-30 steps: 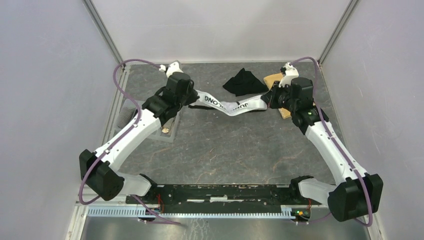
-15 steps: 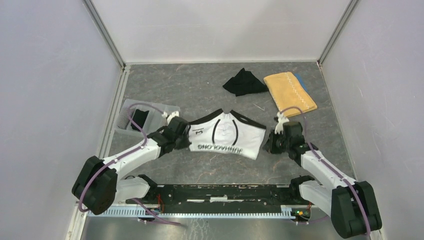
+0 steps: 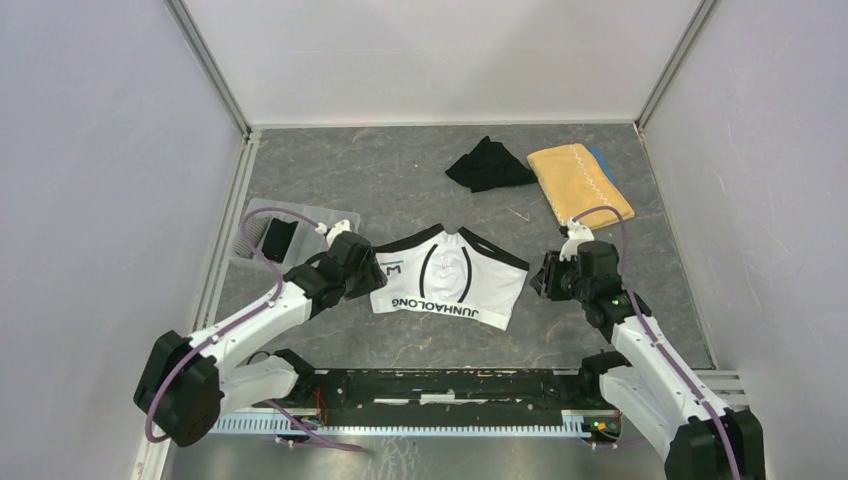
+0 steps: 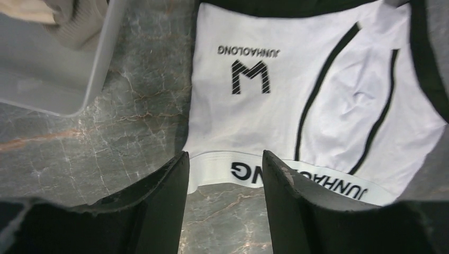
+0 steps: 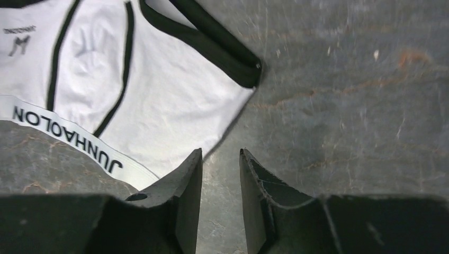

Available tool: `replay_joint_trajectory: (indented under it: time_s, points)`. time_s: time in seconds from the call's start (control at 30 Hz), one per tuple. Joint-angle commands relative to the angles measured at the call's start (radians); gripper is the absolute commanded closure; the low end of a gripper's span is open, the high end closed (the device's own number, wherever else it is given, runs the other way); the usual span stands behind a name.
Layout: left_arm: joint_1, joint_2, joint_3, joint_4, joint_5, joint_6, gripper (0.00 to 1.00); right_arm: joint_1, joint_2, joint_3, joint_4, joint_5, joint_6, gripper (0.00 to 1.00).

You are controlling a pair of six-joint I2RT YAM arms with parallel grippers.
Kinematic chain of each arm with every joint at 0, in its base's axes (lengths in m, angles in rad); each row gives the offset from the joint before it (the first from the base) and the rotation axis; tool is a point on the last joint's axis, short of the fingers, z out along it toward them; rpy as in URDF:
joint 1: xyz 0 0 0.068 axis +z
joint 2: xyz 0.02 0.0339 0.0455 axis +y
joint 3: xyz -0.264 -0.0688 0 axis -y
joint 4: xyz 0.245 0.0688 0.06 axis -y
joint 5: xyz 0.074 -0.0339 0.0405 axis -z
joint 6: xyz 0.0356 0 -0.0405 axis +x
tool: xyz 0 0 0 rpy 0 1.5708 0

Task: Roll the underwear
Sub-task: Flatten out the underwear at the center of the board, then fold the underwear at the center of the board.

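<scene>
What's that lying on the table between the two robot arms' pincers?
The white underwear, spread flat, lies between the left gripper and the right gripper; the top view shows it best.

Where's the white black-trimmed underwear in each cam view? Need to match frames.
Top external: the white black-trimmed underwear lies spread flat at the centre of the picture, slightly low.
Left wrist: the underwear fills the centre and right.
Right wrist: the underwear sits in the upper left.
Shared landmark: the white waistband lettered JUNHAOLONG, along the garment's lower edge in all three.
</scene>
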Motion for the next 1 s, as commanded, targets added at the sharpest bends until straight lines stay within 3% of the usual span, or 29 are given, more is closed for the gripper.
replay_joint_trajectory:
  time_s: [0.0, 0.07, 0.2, 0.37, 0.57, 0.8, 0.97]
  points:
    - [-0.003, -0.063, 0.090, -0.076, -0.073, -0.017, 0.40, 0.021, 0.000, 0.087, -0.002, -0.062, -0.056, 0.64]
    - [-0.008, -0.062, 0.108, -0.077, -0.082, -0.008, 0.41, 0.069, 0.028, 0.093, 0.018, -0.078, -0.046, 0.66]
    - [-0.067, -0.007, 0.132, -0.026, -0.082, 0.002, 0.47, 0.214, 0.077, 0.105, 0.038, 0.060, 0.000, 0.63]
    - [-0.262, 0.083, 0.165, 0.051, -0.184, -0.008, 0.48, 0.209, 0.112, 0.081, 0.069, 0.295, 0.033, 0.52]
    - [-0.311, 0.139, 0.190, 0.105, -0.184, 0.021, 0.49, 0.113, 0.205, 0.100, 0.110, 0.289, 0.004, 0.49]
    - [-0.399, 0.190, 0.248, 0.115, -0.231, 0.046, 0.50, 0.024, 0.350, 0.154, 0.182, 0.110, -0.024, 0.47]
    - [-0.448, 0.215, 0.265, 0.112, -0.249, 0.041, 0.50, -0.002, 0.445, 0.198, 0.206, 0.069, -0.049, 0.49]
